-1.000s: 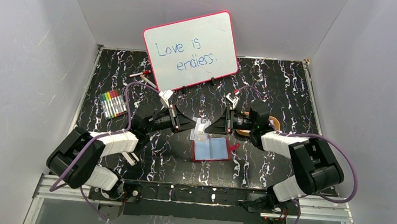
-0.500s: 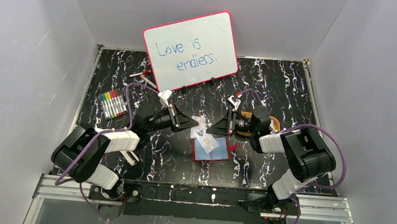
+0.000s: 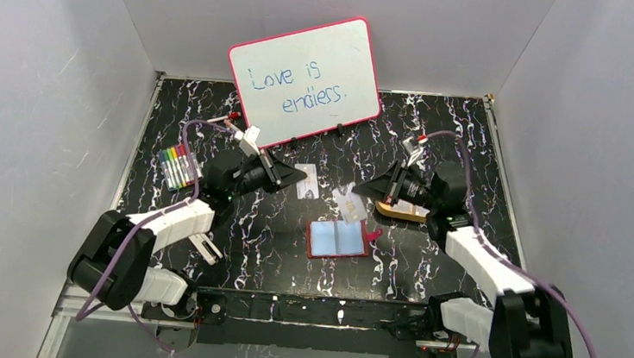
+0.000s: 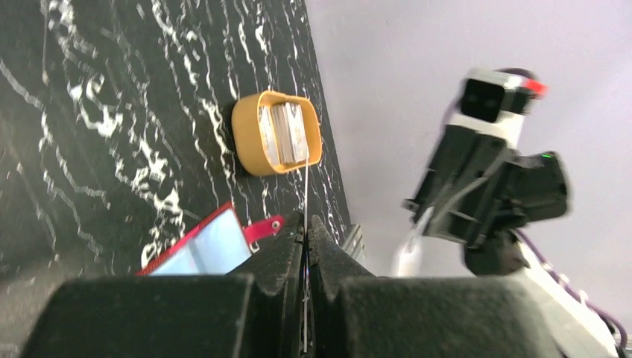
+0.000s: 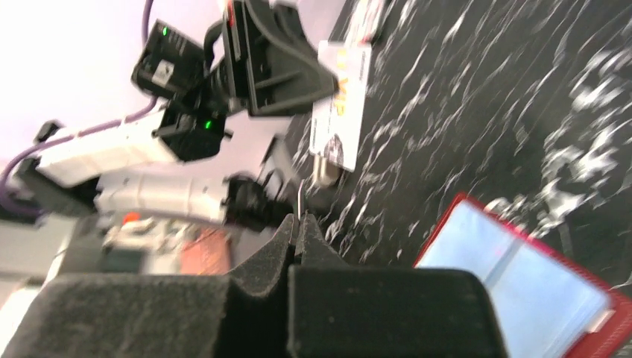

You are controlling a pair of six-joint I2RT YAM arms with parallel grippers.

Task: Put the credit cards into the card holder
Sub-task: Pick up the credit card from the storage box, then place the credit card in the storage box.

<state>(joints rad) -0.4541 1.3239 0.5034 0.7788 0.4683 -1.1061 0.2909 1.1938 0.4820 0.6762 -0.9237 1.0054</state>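
Observation:
The card holder (image 3: 336,239) lies open on the black table, pale blue pockets up, and no card lies on it. It also shows in the left wrist view (image 4: 209,250) and the right wrist view (image 5: 514,291). My left gripper (image 3: 292,177) is shut on a whitish credit card (image 3: 306,181) above the table, up-left of the holder. That card is edge-on between its jaws (image 4: 305,186) and face-on in the right wrist view (image 5: 341,104). My right gripper (image 3: 363,192) is shut on a second card (image 3: 350,204), up-right of the holder. More cards (image 4: 283,133) lie in the tray.
The yellow-orange oval tray (image 3: 402,211) sits under the right gripper; its rim shows in the left wrist view (image 4: 246,145). A pink-framed whiteboard (image 3: 305,80) leans at the back. A pack of coloured markers (image 3: 180,167) lies at the left, and a loose pen (image 3: 223,119) behind it.
Both grippers were close together over the holder's far edge. They have pulled apart and back, the left to the upper left, the right to the upper right, each with a card.

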